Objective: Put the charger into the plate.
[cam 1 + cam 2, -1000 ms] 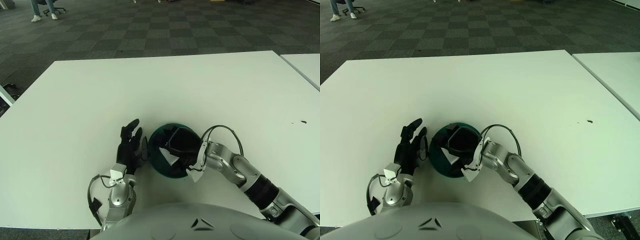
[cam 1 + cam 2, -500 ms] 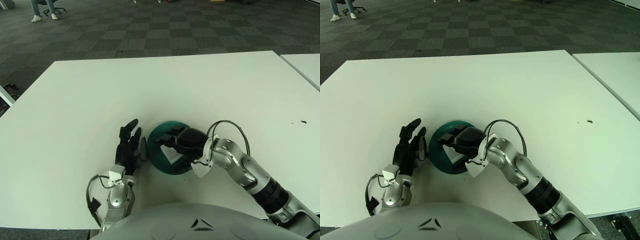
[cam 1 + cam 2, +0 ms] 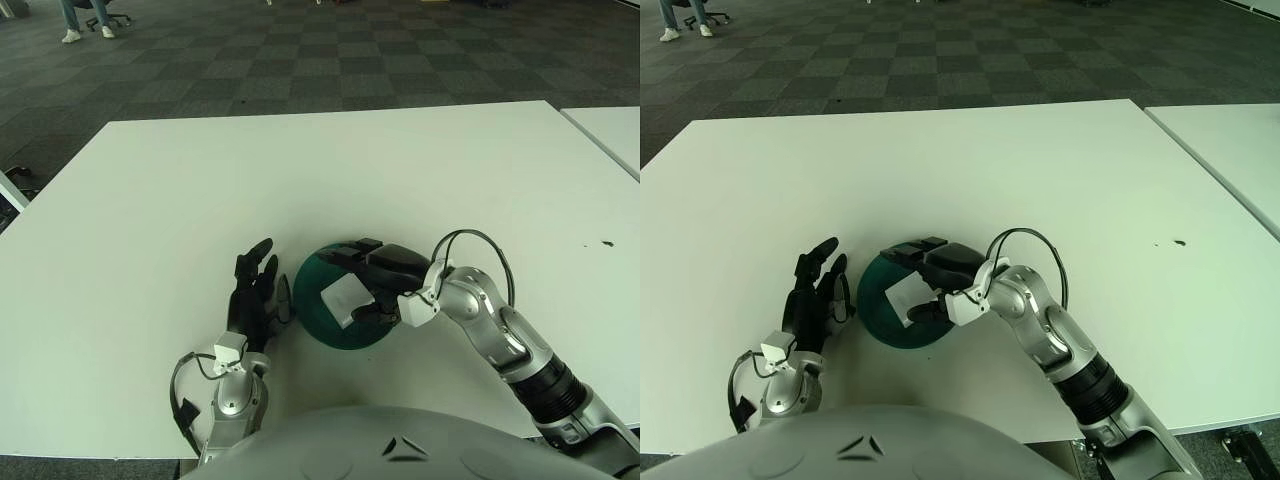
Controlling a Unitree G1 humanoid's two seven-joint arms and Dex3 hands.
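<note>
A dark green plate (image 3: 310, 302) sits on the white table (image 3: 330, 180) near its front edge. A white charger (image 3: 340, 298) lies inside the plate, near its centre. My right hand (image 3: 362, 280) hovers over the plate's right half. Its fingers are spread, with the upper fingers (image 3: 352, 246) over the far rim and the thumb low beside the charger, not gripping it. My left hand (image 3: 250, 295) hovers open over the table just left of the plate, fingers pointing away from me. The plate (image 3: 872, 300) and charger (image 3: 902, 297) also show in the right eye view.
A second white table (image 3: 612, 130) stands at the right, across a narrow gap. A small dark speck (image 3: 606, 243) marks the table at the far right. A black cable loop (image 3: 470, 245) arches over my right wrist. Checkered carpet lies beyond the table.
My right hand has drawn back to the right and opened, uncovering the white charger, which now lies in the plate. The left hand has stayed beside the plate.
</note>
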